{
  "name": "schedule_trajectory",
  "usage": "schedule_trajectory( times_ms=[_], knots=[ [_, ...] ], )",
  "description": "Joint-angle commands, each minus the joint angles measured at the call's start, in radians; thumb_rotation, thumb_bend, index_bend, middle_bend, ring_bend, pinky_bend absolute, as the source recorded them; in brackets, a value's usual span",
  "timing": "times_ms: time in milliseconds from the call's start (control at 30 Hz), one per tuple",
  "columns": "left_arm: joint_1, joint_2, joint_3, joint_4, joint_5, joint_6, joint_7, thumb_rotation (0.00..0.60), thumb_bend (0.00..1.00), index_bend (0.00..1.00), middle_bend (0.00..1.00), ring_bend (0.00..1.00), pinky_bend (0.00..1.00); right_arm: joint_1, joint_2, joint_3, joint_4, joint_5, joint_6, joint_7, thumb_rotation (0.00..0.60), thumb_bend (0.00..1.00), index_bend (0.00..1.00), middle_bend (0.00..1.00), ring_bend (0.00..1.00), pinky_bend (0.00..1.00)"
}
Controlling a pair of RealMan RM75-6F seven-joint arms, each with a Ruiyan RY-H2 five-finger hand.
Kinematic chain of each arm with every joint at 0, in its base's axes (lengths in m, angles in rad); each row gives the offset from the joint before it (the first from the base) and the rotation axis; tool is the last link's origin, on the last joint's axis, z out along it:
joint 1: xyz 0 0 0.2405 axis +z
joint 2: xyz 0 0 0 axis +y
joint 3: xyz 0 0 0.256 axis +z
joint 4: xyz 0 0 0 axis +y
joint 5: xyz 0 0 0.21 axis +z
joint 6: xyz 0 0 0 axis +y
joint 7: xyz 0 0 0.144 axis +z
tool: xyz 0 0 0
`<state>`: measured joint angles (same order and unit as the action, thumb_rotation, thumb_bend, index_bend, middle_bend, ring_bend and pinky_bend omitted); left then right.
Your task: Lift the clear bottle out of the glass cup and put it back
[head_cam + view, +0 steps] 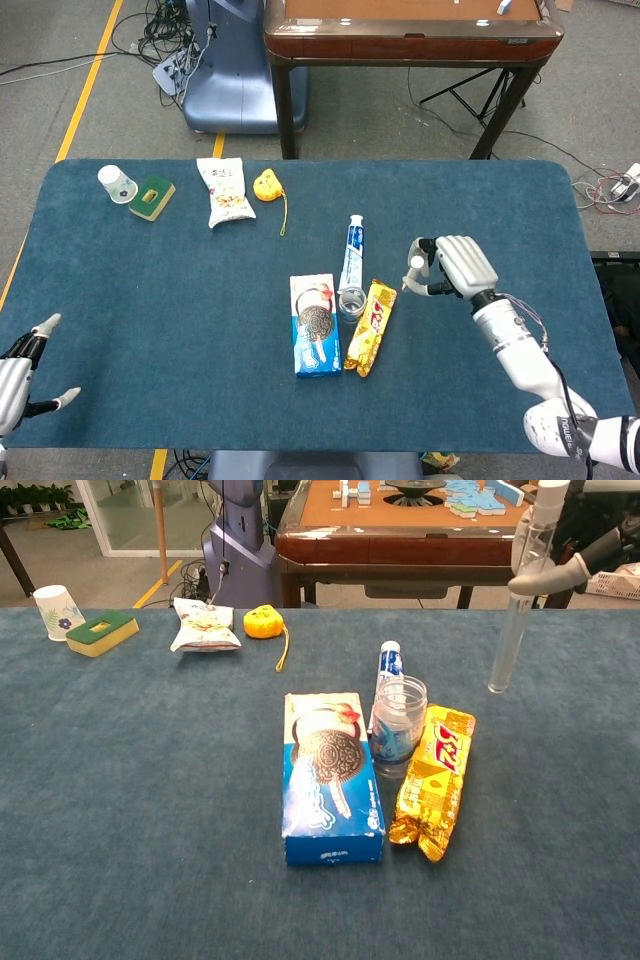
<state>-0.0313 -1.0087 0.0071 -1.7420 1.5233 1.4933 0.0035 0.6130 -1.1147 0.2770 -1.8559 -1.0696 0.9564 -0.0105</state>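
Clear bottle [518,590] first, though to go across from the left: the left robot hand [22,368] hovers well above the near left corner of the worktop [150,300], fingers spread and holding nothing, well apart from everything that matters. Toward the middle stands the glass cup [398,720], upright and mouth up, wedged between the cookie box [330,775] and the yellow snack packet [432,780], with the toothpaste tube [352,250] lying just behind it. Off to the right of the cup, and higher, the right robot hand [448,268] has its fingers wrapped round the upper part of the bottle. That bottle is a slim tube hanging clear of the worktop, its long axis close to upright, white-capped end up and rounded base pointing down, tilted only slightly. So the cup lies to the left of the held bottle and below it; the right hand is by far the nearer. I'd judge the base must travel left until it is over the cup's mouth before lowering.
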Motion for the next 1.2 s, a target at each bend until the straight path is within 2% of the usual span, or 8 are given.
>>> schedule_trajectory(
  times_ms=[33,233,367,600,1200],
  knots=[
    [0.000,0.000,0.000,0.000,0.000,0.001,0.000,0.600,0.09,0.00,0.16,0.19,0.44,-0.013,-0.020,0.032,-0.006,-0.008,-0.001,0.214,0.600,0.50,0.85,0.69,0.53,0.58],
    [0.001,0.000,0.000,-0.001,0.002,0.002,0.002,0.600,0.09,0.00,0.16,0.19,0.44,-0.031,-0.027,0.062,-0.011,-0.055,0.013,0.346,0.600,0.50,0.85,0.69,0.53,0.58],
    [0.000,-0.001,0.000,-0.001,0.001,0.001,0.005,0.600,0.09,0.00,0.16,0.19,0.44,-0.026,-0.032,0.069,-0.014,-0.065,0.005,0.379,0.600,0.50,0.85,0.69,0.53,0.58],
    [0.002,0.000,0.000,-0.002,0.002,0.005,0.001,0.600,0.09,0.00,0.16,0.19,0.44,0.012,-0.080,0.077,0.005,-0.050,-0.020,0.382,0.600,0.50,0.85,0.69,0.53,0.58],
    [0.011,0.014,-0.001,-0.004,0.009,0.024,-0.026,0.600,0.09,0.00,0.16,0.19,0.44,0.082,-0.187,0.067,0.061,0.011,-0.038,0.293,0.600,0.50,0.85,0.69,0.53,0.58]
  ],
)
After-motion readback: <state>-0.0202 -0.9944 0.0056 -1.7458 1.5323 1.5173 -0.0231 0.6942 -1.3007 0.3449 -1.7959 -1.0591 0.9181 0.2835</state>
